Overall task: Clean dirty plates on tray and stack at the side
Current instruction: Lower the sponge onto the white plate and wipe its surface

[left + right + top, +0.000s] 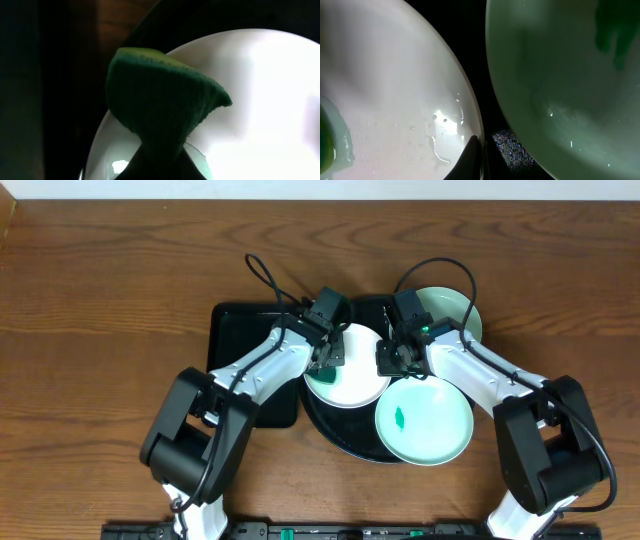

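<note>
My left gripper (329, 360) pinches the sponge (160, 100) at the white plate's (357, 387) left edge. My right gripper (391, 362), pressed together, sits at its right rim. Only a narrow gap of tray (330, 430) separates it from the front mint plate (425, 422).

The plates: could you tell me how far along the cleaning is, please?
Done: no plate stacked beside the tray. In hand: the left tool holds the sponge over the white plate; the right tool is shut at its rim. Left: the front mint plate, smeared, and the rear mint plate.
</note>
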